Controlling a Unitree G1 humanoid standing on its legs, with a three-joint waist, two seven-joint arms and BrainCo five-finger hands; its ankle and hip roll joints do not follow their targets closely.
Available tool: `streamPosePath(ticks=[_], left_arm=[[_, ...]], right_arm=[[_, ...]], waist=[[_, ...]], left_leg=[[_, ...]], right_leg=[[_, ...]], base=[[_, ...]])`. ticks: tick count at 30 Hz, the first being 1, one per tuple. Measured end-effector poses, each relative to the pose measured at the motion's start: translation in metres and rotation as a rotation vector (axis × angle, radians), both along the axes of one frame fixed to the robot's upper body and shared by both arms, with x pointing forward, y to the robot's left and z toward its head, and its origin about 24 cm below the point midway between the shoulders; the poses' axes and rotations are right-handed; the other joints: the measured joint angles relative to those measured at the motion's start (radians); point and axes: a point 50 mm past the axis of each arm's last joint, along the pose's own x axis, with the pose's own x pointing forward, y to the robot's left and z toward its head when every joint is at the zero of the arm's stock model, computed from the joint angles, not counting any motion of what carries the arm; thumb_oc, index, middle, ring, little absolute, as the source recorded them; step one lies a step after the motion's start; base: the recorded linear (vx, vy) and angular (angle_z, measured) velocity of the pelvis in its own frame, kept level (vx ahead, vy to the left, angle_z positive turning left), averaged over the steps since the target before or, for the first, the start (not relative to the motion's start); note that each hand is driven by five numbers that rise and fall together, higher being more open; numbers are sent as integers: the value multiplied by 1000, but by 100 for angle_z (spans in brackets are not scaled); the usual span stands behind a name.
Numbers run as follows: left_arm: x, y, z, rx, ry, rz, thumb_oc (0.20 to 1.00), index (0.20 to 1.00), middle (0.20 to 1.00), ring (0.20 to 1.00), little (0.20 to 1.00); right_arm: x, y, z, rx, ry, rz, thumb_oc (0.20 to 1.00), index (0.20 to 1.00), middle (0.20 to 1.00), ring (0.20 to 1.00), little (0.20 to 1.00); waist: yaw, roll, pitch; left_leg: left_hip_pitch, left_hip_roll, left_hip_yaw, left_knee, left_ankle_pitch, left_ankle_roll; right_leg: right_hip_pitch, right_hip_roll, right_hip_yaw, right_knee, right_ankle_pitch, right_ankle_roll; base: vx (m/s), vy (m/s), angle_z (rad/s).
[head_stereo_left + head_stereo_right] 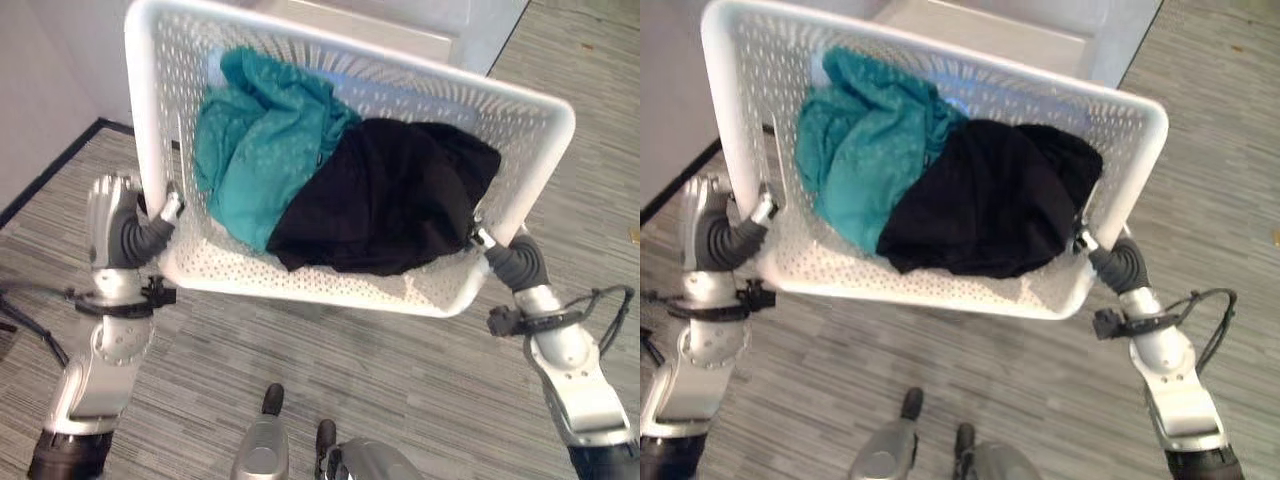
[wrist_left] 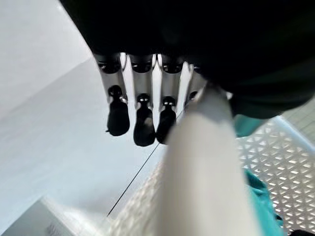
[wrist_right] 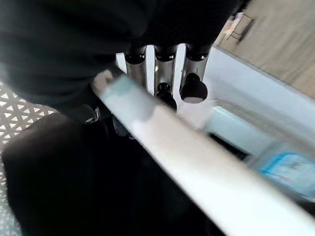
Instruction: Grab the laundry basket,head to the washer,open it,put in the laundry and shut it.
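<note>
I carry a white perforated laundry basket [image 1: 350, 62] tilted in front of me. A teal cloth [image 1: 262, 140] lies in its left half and a black cloth [image 1: 392, 195] in its right half. My left hand [image 1: 138, 238] grips the basket's left side, its fingers [image 2: 143, 123] curled over the rim [image 2: 206, 167]. On the right side, my right hand [image 1: 518, 262] holds the basket the same way, with fingers [image 3: 192, 88] hooked round the rim [image 3: 197, 162]. Both thumbs are visible inside the basket.
A white appliance [image 1: 360, 18] stands just beyond the basket's far edge. A pale wall with a dark baseboard [image 1: 60, 168] runs along the left. Grey striped floor [image 1: 560, 70] lies open to the right.
</note>
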Motion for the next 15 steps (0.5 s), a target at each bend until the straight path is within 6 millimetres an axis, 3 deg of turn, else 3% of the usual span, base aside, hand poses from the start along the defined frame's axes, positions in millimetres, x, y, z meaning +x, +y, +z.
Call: streamPosePath(ticks=[2,4,5,7,11,13,15], left_arm=[[19,-2,9,-7,35,-20,200,200,200,200,200],[44,-16,17,-17,88,-81,200,200,200,200,200],[65,-29,24,-7,141,-111,200,200,200,200,200],[89,-35,29,-38,235,-116,200,200,200,200,200],[114,-37,36,-75,378,-118,200,200,200,200,200],[121,-37,53,-24,402,-104,200,200,200,200,200],[127,-35,76,-3,404,-66,200,200,200,200,200]], right_arm=[[16,-3,7,-15,21,-7,200,200,200,200,200],[36,-18,15,-44,63,-53,200,200,200,200,200],[54,-29,27,-74,102,-94,200,200,200,200,200],[80,-33,44,-61,146,-135,200,200,200,200,200],[104,-32,61,-132,229,-189,200,200,200,200,200],[113,-30,61,-192,281,-211,200,200,200,200,200],[120,-27,77,-274,308,-232,200,200,200,200,200]], waist=[[12,0,-19],[20,-1,-25],[18,-3,-26],[30,-6,-25],[39,-24,-17],[59,-31,-17],[72,-32,-17]], left_leg=[[3,-6,-1,1,1,-1],[2,-18,-22,7,6,-8],[-19,-21,-58,35,7,-11],[-49,-30,-64,86,2,-19],[-127,-41,-42,208,3,-43],[-150,-43,-9,156,-11,-33],[-223,-48,33,100,-12,-37]], right_leg=[[4,-2,-1,0,1,2],[20,0,-25,-12,1,4],[23,-5,-50,-20,1,4],[11,-3,-58,0,-8,-1],[36,-14,-69,-33,13,-23],[66,-6,-60,-84,10,-37],[61,-5,-33,-99,10,-55]], base=[[9,-53,14],[2,-89,38],[-5,-51,48],[16,1,24],[208,99,11],[230,134,0],[334,158,-18]])
